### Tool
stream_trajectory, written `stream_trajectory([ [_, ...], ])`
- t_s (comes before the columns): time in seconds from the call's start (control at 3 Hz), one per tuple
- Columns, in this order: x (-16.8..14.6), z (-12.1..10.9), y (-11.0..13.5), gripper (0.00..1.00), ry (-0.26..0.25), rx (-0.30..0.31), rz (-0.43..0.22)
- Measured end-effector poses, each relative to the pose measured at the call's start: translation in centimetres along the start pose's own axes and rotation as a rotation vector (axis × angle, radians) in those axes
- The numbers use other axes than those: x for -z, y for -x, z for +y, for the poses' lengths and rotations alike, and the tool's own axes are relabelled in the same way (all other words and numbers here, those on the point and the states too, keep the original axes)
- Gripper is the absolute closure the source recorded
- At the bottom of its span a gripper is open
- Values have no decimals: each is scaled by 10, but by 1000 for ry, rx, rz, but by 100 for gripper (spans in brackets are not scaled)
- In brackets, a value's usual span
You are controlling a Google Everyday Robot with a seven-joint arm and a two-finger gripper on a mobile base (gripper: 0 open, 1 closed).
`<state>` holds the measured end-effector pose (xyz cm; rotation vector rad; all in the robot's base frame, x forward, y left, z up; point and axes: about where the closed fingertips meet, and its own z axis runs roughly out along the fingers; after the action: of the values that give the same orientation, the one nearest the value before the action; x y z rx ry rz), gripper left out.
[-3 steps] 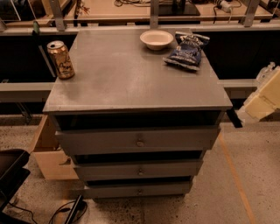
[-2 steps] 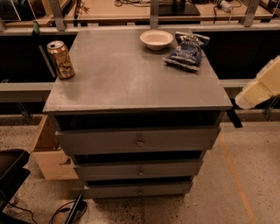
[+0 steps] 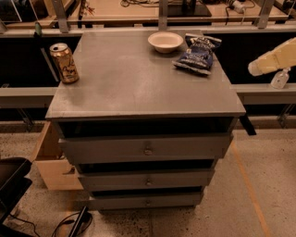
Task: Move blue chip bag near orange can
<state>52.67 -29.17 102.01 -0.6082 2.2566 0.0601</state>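
The blue chip bag (image 3: 196, 55) lies crumpled on the back right of the grey cabinet top (image 3: 138, 88), just right of a white bowl (image 3: 165, 41). The orange can (image 3: 64, 63) stands upright near the cabinet top's left edge. My gripper (image 3: 279, 78) is the cream shape at the right edge of the camera view. It is off the cabinet, to the right of the bag, and apart from it. It holds nothing that I can see.
The cabinet has three drawers (image 3: 147, 149) below its top. An open cardboard box (image 3: 51, 162) sits on the floor at its left, with a black object (image 3: 11, 183) and cables at the lower left. A wooden bench (image 3: 138, 9) runs behind.
The arm at the right edge has moved back and turned. The bag, the can and the bowl have not moved.
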Motion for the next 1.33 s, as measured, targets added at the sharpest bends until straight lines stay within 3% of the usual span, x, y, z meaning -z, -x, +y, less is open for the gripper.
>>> stream_trajectory([
  [0.67,-52,-47,75,0,66,-143,-392],
  [1.0,-52,-47,74,0,66,-142,-389],
  [1.33,-80,-36,89,0,124,-154,-401],
])
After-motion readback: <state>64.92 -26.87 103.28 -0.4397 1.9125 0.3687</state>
